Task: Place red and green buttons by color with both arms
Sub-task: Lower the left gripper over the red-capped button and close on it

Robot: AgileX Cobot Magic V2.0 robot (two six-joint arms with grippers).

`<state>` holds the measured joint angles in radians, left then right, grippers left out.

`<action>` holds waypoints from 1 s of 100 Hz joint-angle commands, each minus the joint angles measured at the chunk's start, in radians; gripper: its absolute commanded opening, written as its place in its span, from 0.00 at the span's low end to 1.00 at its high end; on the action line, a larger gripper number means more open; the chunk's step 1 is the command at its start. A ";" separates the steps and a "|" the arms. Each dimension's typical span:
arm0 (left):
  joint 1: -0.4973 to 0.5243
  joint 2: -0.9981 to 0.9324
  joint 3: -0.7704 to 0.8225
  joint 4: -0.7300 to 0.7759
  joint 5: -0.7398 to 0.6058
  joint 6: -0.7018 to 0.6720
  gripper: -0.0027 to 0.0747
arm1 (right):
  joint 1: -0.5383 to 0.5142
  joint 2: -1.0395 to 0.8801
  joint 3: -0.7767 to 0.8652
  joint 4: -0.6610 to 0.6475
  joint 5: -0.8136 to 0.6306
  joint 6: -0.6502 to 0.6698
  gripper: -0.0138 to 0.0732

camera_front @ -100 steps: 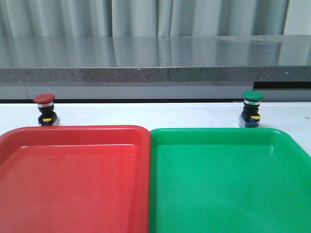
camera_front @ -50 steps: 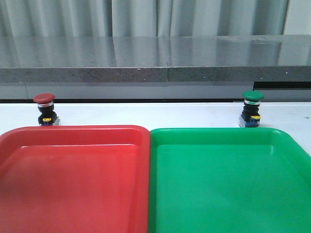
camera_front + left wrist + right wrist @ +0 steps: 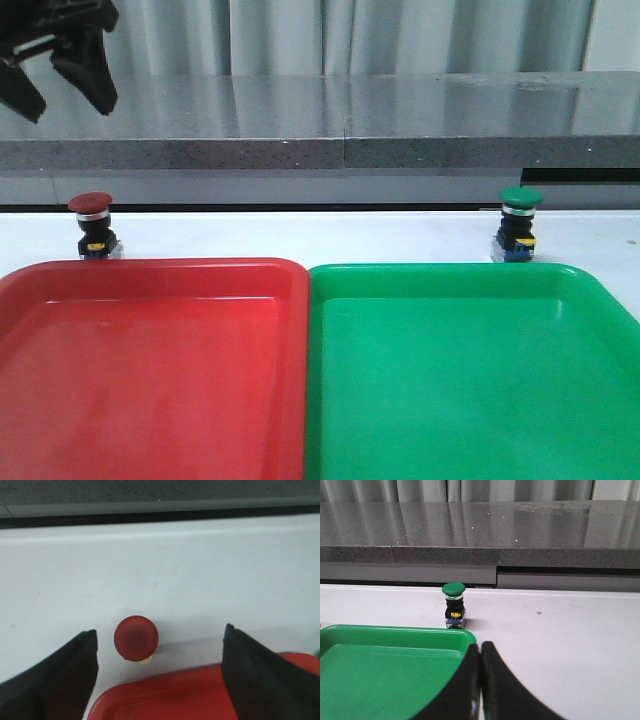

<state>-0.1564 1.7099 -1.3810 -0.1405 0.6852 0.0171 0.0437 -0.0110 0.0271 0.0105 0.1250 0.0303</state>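
Note:
The red button (image 3: 91, 224) stands upright on the white table behind the red tray's far left corner. My left gripper (image 3: 62, 88) is open and empty, high above it at the front view's top left. In the left wrist view the red cap (image 3: 136, 637) lies below, between the wide-apart fingers (image 3: 55, 675), nearer the left one. The green button (image 3: 519, 222) stands upright behind the green tray's far right part. My right gripper (image 3: 480, 650) is shut and empty, out of the front view; the green button (image 3: 453, 605) stands ahead of it, slightly left.
The red tray (image 3: 150, 272) and the green tray (image 3: 560, 278) lie side by side, touching, across the front of the table; both hold nothing. A grey stone ledge (image 3: 340, 150) runs along behind the table's far edge.
My left gripper has come into the front view at the top left, open. The buttons and trays have not moved.

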 commanded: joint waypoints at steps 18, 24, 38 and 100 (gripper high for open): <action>-0.001 0.080 -0.057 0.021 -0.056 -0.003 0.68 | 0.000 -0.021 -0.014 0.002 -0.081 0.000 0.03; -0.001 0.098 -0.057 0.021 -0.068 -0.003 0.68 | 0.000 -0.021 -0.014 0.002 -0.081 0.000 0.03; -0.001 0.128 -0.057 0.021 -0.089 -0.003 0.68 | 0.000 -0.021 -0.014 0.002 -0.081 0.000 0.03; -0.001 0.197 -0.063 0.021 -0.122 -0.003 0.45 | 0.000 -0.021 -0.014 0.002 -0.081 0.000 0.03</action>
<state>-0.1564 1.9570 -1.4124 -0.1137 0.6085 0.0175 0.0437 -0.0110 0.0271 0.0105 0.1250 0.0303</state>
